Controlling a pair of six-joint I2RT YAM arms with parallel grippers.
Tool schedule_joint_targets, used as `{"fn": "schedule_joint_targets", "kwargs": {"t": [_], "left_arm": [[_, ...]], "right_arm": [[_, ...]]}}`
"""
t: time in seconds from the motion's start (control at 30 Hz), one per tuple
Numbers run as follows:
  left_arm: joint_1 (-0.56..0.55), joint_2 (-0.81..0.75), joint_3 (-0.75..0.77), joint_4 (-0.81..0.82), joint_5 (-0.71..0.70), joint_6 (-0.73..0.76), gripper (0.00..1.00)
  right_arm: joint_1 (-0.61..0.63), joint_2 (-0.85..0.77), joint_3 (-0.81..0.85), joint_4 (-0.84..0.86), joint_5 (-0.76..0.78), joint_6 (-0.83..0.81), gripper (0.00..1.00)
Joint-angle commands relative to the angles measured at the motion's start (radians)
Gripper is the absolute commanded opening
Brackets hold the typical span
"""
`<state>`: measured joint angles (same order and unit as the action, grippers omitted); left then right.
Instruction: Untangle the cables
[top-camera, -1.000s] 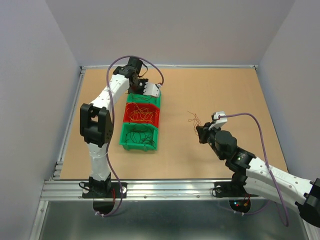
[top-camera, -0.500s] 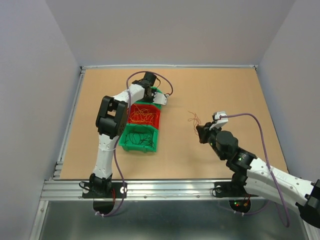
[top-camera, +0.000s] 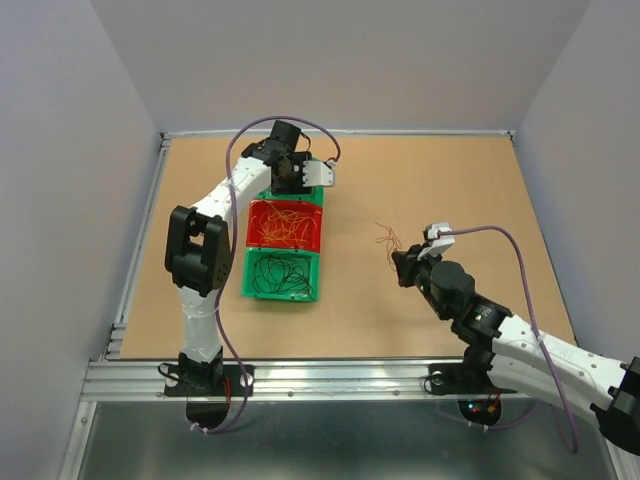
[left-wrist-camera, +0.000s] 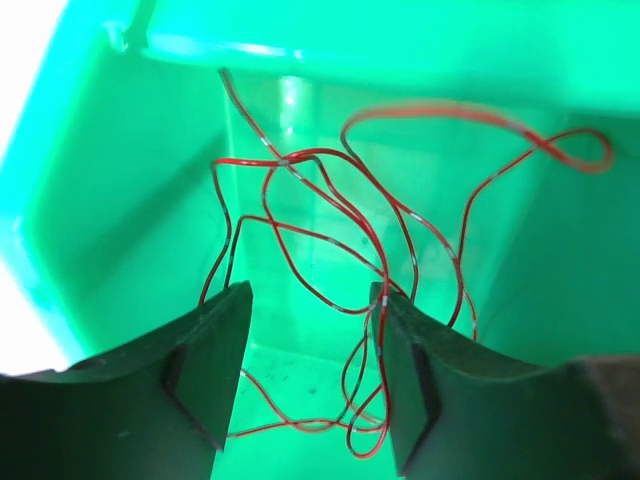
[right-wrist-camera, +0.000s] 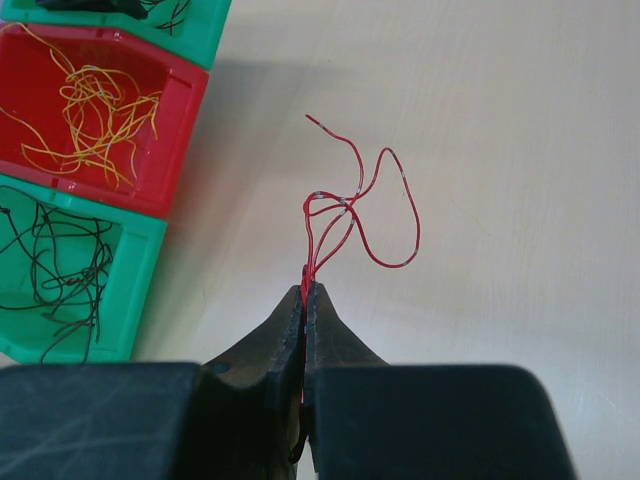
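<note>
Cables (right-wrist-camera: 345, 215), red and looped, hang from the right pincer (right-wrist-camera: 305, 300), which is clamped shut on them over the desk (right-wrist-camera: 500, 150). More red ones lie in the far green bin (left-wrist-camera: 120, 200) beneath the left pincer (left-wrist-camera: 310, 335), whose jaws are apart and hold nothing. That pincer should lift straight up, since strands near its fingers could snag. Beside it, the red bin (right-wrist-camera: 190, 90) holds yellow wires (right-wrist-camera: 90, 110) and the near green bin (right-wrist-camera: 140, 270) holds black wires (right-wrist-camera: 60, 270).

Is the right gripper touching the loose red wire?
Touching. The right wrist view shows the right gripper shut on the red wire, whose end runs between the closed fingertips.
</note>
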<state>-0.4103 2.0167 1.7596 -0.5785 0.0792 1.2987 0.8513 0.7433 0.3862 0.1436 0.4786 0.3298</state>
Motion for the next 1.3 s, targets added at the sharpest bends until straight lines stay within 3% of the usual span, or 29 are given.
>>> {"fn": "schedule_joint_targets", "kwargs": {"t": [0.0, 0.07, 0.1, 0.17, 0.33, 0.37, 0.4, 0.47, 0.67, 0.77, 0.83, 0.93, 1.03, 1.13, 1.27], "left_arm": [[0.002, -0.041, -0.031, 0.063, 0.01, -0.013, 0.69], [0.002, -0.029, -0.031, 0.051, 0.022, -0.01, 0.6], [0.002, -0.007, -0.026, 0.04, 0.028, -0.004, 0.41], [-0.001, 0.017, -0.011, 0.005, 0.037, -0.001, 0.28], [-0.005, 0.047, -0.025, -0.007, 0.047, 0.016, 0.43], [-0.007, 0.043, -0.029, -0.003, 0.054, 0.016, 0.41], [-0.007, 0.04, -0.028, 0.002, 0.057, 0.014, 0.25], [-0.007, 0.037, -0.019, 0.008, 0.063, 0.008, 0.17], [-0.004, -0.019, -0.04, 0.029, 0.1, 0.005, 0.26], [0.011, -0.07, -0.055, 0.035, 0.16, 0.002, 0.41], [0.022, -0.095, -0.06, 0.035, 0.195, -0.022, 0.52], [0.031, -0.116, -0.075, 0.051, 0.203, -0.068, 0.59], [0.057, -0.163, -0.124, 0.11, 0.232, -0.114, 0.59], [0.128, -0.246, -0.213, 0.252, 0.345, -0.26, 0.59], [0.254, -0.367, -0.409, 0.536, 0.511, -0.605, 0.59]], "right_arm": [[0.003, 0.007, 0.057, 0.076, 0.006, -0.02, 0.01], [0.002, 0.01, 0.059, 0.077, 0.005, -0.018, 0.01], [0.003, 0.013, 0.062, 0.079, 0.002, -0.017, 0.01], [0.002, 0.016, 0.062, 0.08, -0.003, -0.015, 0.01], [0.002, 0.021, 0.062, 0.09, -0.003, -0.015, 0.01], [0.003, 0.024, 0.06, 0.091, -0.003, -0.015, 0.01], [0.003, 0.025, 0.062, 0.094, -0.003, -0.015, 0.0], [0.003, 0.033, 0.065, 0.096, -0.005, -0.014, 0.01], [0.003, 0.051, 0.068, 0.109, -0.018, -0.017, 0.01], [0.003, 0.079, 0.068, 0.151, -0.077, -0.049, 0.0], [0.003, 0.112, 0.065, 0.21, -0.176, -0.116, 0.0], [0.003, 0.184, 0.086, 0.284, -0.297, -0.224, 0.01], [0.0, 0.287, 0.158, 0.321, -0.377, -0.32, 0.0], [-0.03, 0.384, 0.233, 0.341, -0.472, -0.408, 0.01], [-0.18, 0.559, 0.4, 0.367, -0.768, -0.431, 0.01]]}}
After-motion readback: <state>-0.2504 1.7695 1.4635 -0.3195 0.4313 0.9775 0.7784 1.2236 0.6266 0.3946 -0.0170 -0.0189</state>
